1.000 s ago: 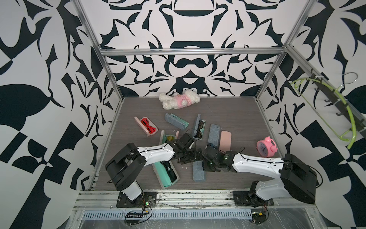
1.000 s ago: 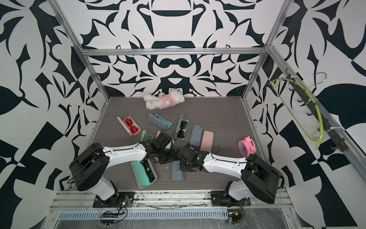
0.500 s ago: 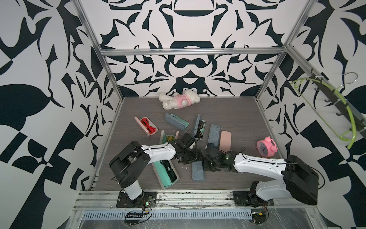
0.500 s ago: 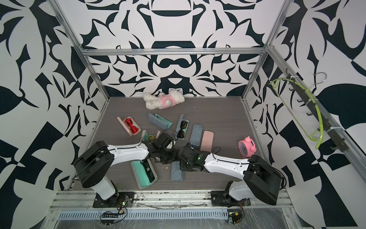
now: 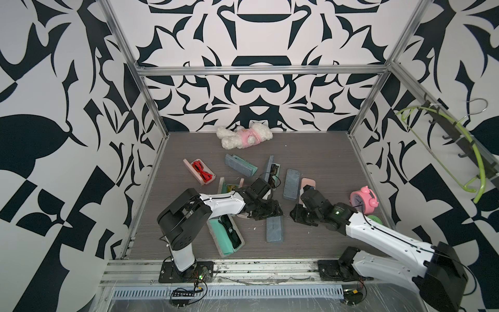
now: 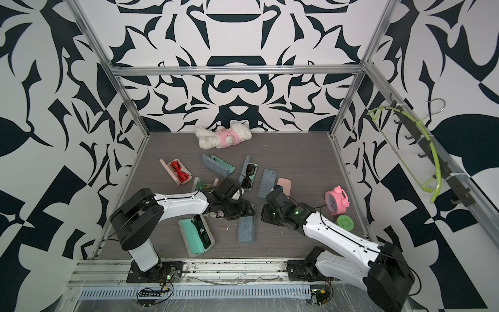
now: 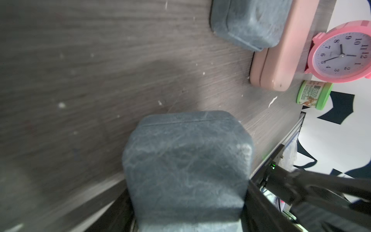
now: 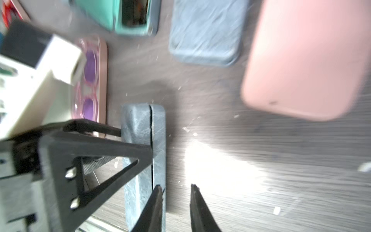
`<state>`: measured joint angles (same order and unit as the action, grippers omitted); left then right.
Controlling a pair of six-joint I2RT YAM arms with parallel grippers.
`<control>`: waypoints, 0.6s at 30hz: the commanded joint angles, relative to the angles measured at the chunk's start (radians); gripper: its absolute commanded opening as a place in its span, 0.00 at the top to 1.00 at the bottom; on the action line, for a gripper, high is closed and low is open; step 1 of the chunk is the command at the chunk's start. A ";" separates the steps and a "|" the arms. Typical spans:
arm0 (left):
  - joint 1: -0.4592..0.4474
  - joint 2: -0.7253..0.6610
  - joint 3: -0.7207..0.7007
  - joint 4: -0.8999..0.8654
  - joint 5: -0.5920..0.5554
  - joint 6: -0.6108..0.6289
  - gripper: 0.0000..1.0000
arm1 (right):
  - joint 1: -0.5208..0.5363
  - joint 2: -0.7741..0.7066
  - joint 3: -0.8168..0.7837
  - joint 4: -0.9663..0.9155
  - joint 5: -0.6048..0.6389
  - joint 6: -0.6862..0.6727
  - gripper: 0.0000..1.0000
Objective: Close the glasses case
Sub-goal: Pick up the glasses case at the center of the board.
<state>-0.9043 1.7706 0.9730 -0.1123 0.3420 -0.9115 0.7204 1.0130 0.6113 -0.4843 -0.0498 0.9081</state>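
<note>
1. Glasses case [image 5: 274, 229]: grey-blue, lying flat on the table [image 5: 324, 162] near its front edge, between the two arms. The lid is down on the base, and only a thin seam shows in the right wrist view [image 8: 140, 124].
2. Left gripper [image 5: 267, 212]: set low over the far end of the glasses case. In the left wrist view the case [image 7: 186, 160] fills the gap between the jaws, which press against it on both sides.
3. Right gripper [image 8: 175, 192]: jaws parted a little, with only bare table between them. One jaw is just beside the case's long edge.
4. Teal case [image 5: 225, 237]: open, with dark glasses inside. It lies just to the left of the glasses case, partly under the left arm.
5. Second grey case [image 5: 291, 185] and pink case [image 6: 284, 185]: both closed, lying side by side beyond the right gripper.
6. Alarm clock [image 5: 361, 200]: pink, near the right wall, with a green tub [image 6: 345, 222] just in front of it.
7. Open pink case [image 5: 199, 175]: holds red glasses, towards the left wall.
8. Plush toy [image 5: 245, 137]: white and pink, lying against the back wall.
</note>
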 commanded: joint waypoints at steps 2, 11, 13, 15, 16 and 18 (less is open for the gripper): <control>-0.012 0.058 0.032 -0.065 -0.024 0.024 0.31 | -0.019 -0.033 -0.013 -0.074 -0.021 -0.038 0.72; -0.022 0.022 0.082 -0.090 -0.043 0.005 0.07 | -0.022 -0.066 -0.034 -0.031 -0.085 -0.020 0.51; -0.022 0.004 0.087 -0.089 -0.048 -0.003 0.01 | -0.021 -0.063 -0.041 -0.021 -0.097 -0.014 0.42; -0.022 -0.024 0.090 -0.093 -0.054 -0.012 0.01 | -0.021 -0.058 -0.051 -0.006 -0.111 0.000 0.35; -0.021 -0.039 0.090 -0.097 -0.062 -0.014 0.01 | -0.017 -0.054 -0.056 0.006 -0.120 0.008 0.32; -0.013 -0.088 0.085 -0.114 -0.085 -0.013 0.01 | 0.011 -0.045 -0.059 0.025 -0.115 0.035 0.26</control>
<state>-0.9237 1.7630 1.0431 -0.1848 0.2909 -0.9215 0.7078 0.9627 0.5606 -0.4999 -0.1493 0.9119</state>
